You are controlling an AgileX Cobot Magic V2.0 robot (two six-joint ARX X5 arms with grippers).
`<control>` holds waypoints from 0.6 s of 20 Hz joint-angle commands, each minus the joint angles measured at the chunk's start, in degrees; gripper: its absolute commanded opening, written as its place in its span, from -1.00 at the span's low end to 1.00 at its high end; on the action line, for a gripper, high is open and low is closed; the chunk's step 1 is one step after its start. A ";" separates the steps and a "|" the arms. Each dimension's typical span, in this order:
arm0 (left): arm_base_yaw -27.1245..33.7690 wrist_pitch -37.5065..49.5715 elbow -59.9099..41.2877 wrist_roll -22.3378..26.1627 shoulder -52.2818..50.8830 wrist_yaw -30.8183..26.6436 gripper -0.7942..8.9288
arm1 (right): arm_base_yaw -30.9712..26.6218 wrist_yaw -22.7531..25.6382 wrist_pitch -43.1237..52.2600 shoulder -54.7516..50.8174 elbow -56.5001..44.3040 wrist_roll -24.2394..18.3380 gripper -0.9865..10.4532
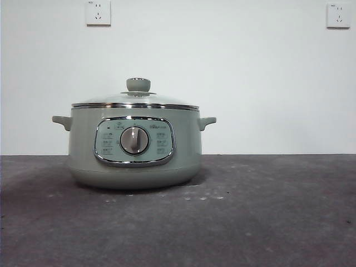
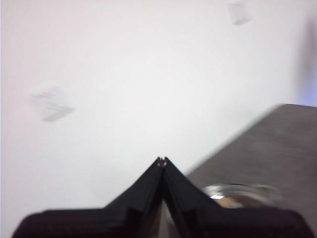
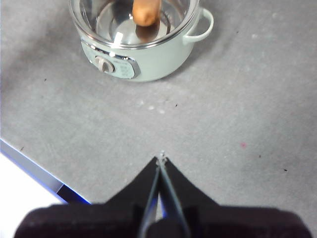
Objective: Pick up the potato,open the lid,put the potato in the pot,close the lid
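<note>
One lid (image 1: 135,99) sits shut on the pot (image 1: 134,146) at about nine o'clock of centre in the front view, no arm near. Left gripper (image 2: 162,159), jaws pressed together, rides high with the glass well below it. Right gripper (image 3: 161,157), likewise closed and empty, has the pot well apart at twelve o'clock, the potato (image 3: 146,11) inside under the glass.

The pot (image 1: 134,146) stood on the table (image 1: 267,211), left of centre in the front view, close before the wall (image 1: 250,83). The lid (image 1: 135,98) sat on the pot, its knob (image 1: 138,84) at twelve o'clock above the dial (image 1: 134,140). Handles stuck out at nine and three o'clock. The potato (image 3: 145,11) lay inside the pot, under the lid. Two sockets hung on the wall, one at eleven o'clock (image 1: 98,12), one at two o'clock (image 1: 338,15) of the pot.
</note>
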 commanded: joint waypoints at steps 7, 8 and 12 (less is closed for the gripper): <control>2.32 30.82 -57.57 -8.44 -23.47 -14.51 -0.84 | 0.00 0.52 -1.55 2.34 -0.39 0.59 -0.82; 2.32 32.46 -61.94 -9.44 -25.49 -15.17 -0.84 | 0.00 0.79 -1.55 2.36 -0.39 0.59 -0.82; 2.29 37.24 -77.66 -13.99 -34.77 -21.11 -0.84 | 0.00 1.36 -1.57 2.36 -0.39 0.59 -0.82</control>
